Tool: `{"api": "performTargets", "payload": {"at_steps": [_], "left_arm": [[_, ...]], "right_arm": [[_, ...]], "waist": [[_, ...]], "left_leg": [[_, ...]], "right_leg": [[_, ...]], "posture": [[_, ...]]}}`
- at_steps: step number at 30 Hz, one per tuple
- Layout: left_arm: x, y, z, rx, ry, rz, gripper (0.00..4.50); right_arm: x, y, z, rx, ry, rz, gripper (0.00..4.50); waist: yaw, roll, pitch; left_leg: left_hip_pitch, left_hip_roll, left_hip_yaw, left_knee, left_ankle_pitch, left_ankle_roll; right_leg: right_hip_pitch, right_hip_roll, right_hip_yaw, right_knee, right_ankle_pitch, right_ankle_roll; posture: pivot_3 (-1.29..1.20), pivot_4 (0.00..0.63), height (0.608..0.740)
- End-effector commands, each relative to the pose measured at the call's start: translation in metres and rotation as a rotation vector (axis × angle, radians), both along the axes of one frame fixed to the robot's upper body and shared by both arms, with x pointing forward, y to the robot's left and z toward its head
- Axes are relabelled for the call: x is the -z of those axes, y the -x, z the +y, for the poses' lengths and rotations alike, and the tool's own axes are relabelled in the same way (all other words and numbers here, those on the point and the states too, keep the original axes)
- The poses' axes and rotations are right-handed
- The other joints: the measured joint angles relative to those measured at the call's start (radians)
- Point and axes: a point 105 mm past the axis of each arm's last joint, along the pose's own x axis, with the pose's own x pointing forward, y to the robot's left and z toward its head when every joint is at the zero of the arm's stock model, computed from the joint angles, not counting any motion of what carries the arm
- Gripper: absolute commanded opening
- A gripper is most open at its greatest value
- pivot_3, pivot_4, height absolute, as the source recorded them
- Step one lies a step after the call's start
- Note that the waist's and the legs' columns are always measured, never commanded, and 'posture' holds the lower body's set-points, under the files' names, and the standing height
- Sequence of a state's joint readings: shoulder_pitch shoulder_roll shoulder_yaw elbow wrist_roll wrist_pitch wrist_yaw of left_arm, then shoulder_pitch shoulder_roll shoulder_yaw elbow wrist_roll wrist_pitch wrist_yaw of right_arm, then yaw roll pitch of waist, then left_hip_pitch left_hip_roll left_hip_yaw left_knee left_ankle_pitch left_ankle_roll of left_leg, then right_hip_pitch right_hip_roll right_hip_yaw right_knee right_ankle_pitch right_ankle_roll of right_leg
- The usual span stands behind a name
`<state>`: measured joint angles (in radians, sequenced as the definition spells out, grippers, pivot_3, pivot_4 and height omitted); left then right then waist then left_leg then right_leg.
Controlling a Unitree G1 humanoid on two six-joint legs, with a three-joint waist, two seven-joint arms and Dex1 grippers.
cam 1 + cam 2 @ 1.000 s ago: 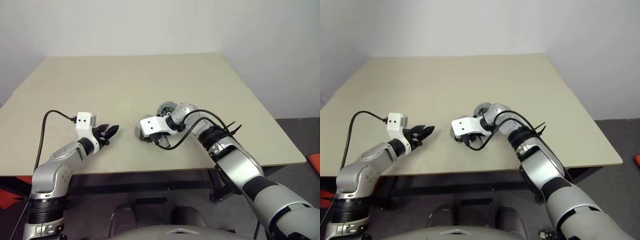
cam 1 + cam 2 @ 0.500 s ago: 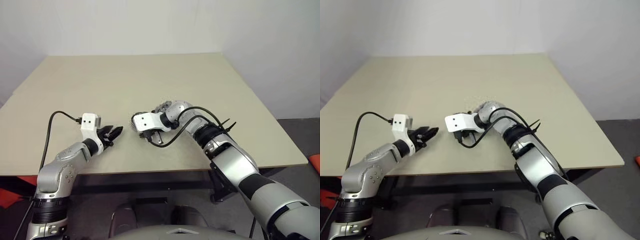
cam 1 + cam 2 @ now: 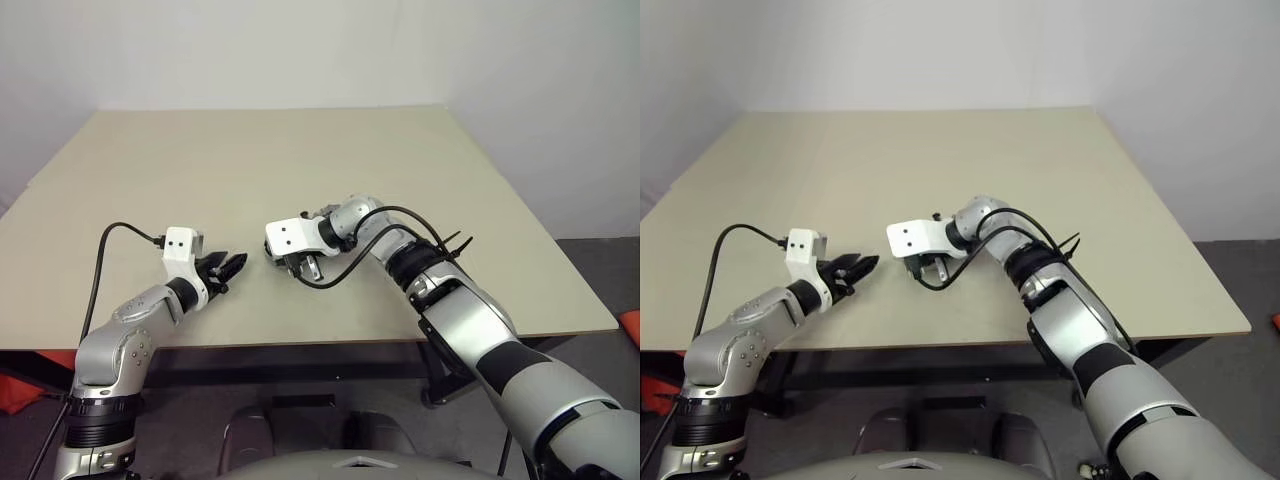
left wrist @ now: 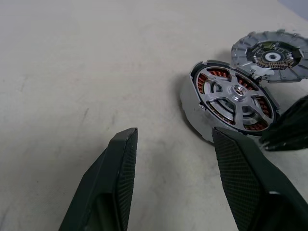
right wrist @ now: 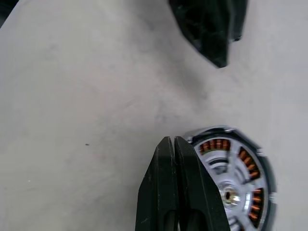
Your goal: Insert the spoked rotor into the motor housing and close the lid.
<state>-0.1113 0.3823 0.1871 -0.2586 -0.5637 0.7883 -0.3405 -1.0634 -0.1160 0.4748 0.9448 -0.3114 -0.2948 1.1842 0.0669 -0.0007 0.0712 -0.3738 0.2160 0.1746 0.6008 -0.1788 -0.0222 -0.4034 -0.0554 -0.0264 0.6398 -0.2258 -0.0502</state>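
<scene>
Nearest, the left gripper (image 4: 171,144) hovers low over the beige tabletop (image 3: 250,160), its fingers (image 4: 120,159) spread apart with nothing between them, aimed toward the parts. Just beyond, the right gripper (image 5: 174,159) hangs above the near rim of the motor housing (image 4: 234,102), its fingers pressed together and holding nothing.

The motor housing lies flat on the tabletop. Inside its ring of copper windings sits a spoked wheel around a bright central hub, which I take to be the spoked rotor (image 4: 237,98), already seated; it looks silver-grey rather than black here, so that reading is not certain. Just behind the housing, touching or slightly overlapping its far rim, lies the lid (image 4: 272,55), inner face up, showing a small ring of metal contacts at its centre.

So insertion looks done, and closing is the step in hand. The next move calls for a gripper to open, take the lid by its edge, turn it over and centre it on the housing, while the housing stays put.
</scene>
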Motion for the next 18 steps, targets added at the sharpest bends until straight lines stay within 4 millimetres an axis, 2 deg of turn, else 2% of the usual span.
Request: {"api": "performTargets", "payload": {"at_steps": [1, 10, 18], "left_arm": [[-0.011, -0.002, -0.004, 0.013, -0.013, -0.051, 2.60], [-0.011, -0.002, -0.003, 0.008, -0.015, -0.052, 2.60], [-0.011, -0.003, -0.002, 0.004, -0.021, -0.054, 2.60]], "right_arm": [[-0.023, -0.006, 0.006, -0.019, -0.043, -0.073, 0.02], [-0.015, -0.024, -0.008, 0.072, 0.018, -0.114, 0.02], [-0.002, -0.020, -0.005, 0.075, 0.017, -0.085, 0.02]], "waist": [[0.000, 0.000, 0.000], [0.000, 0.000, 0.000], [0.000, 0.000, 0.000]], "left_leg": [[0.000, 0.000, 0.000, 0.000, 0.000, 0.000], [0.000, 0.000, 0.000, 0.000, 0.000, 0.000], [-0.002, 0.000, 0.000, -0.001, 0.000, 0.000]], "right_leg": [[0.000, 0.000, 0.000, 0.000, 0.000, 0.000], [-0.001, 0.000, 0.000, 0.000, 0.000, 0.000], [-0.002, 0.000, 0.000, 0.000, 0.000, -0.001]], "posture": [[0.00, 0.000, 0.740], [0.00, 0.000, 0.740], [0.00, 0.000, 0.740]]}}
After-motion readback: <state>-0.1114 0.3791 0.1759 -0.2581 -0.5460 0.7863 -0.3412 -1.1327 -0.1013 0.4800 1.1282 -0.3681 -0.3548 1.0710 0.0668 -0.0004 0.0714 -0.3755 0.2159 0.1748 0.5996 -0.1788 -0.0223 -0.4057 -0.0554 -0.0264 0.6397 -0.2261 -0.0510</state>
